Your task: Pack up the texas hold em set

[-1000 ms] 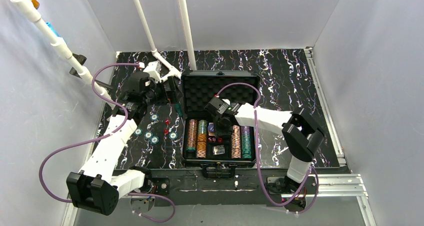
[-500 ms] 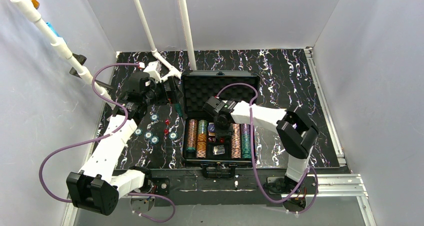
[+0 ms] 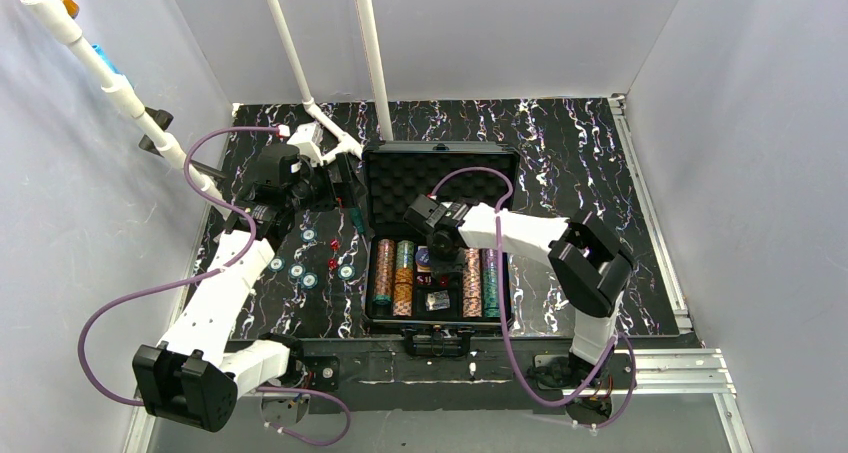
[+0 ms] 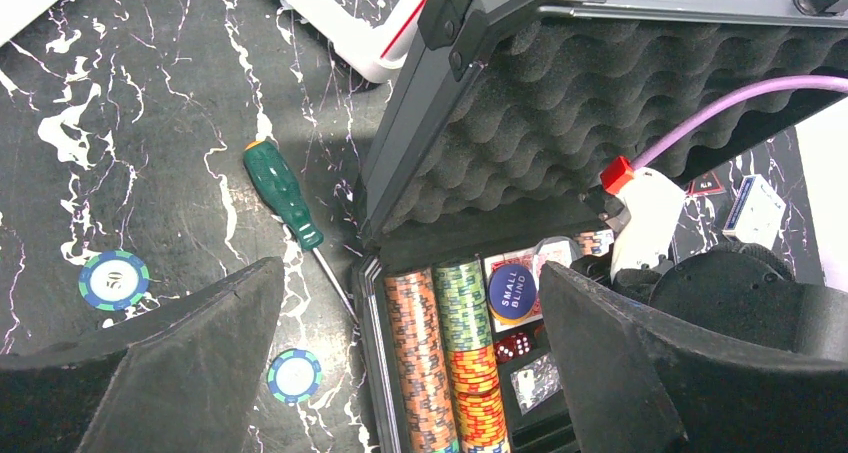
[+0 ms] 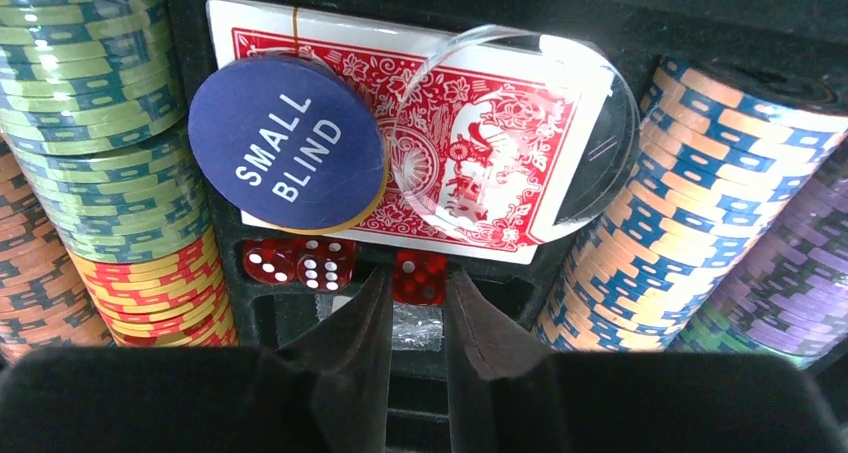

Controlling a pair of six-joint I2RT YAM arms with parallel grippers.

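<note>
The black case (image 3: 372, 273) lies open, its foam-lined lid (image 3: 440, 173) raised at the back. Rows of striped chips (image 3: 392, 273) fill it. In the right wrist view a red card deck (image 5: 470, 198), a blue "SMALL BLIND" button (image 5: 285, 143) and two red dice (image 5: 298, 263) sit in the middle compartment. My right gripper (image 5: 418, 273) is inside the case, its fingertips closed on a third red die (image 5: 418, 280). My left gripper (image 4: 410, 273) is wide open and empty above the case's left edge. Several loose chips (image 3: 297, 270) and small red pieces (image 3: 333, 243) lie on the table left of the case.
A green-handled screwdriver (image 4: 283, 194) lies by the case's left hinge corner. White pipes (image 3: 372, 53) rise behind the lid and along the left wall. A clear disc (image 5: 600, 123) rests on the deck. Grey walls enclose the black marbled table (image 3: 580, 163).
My right gripper has shifted slightly left and toward the lid inside the case. The left arm has not moved.
</note>
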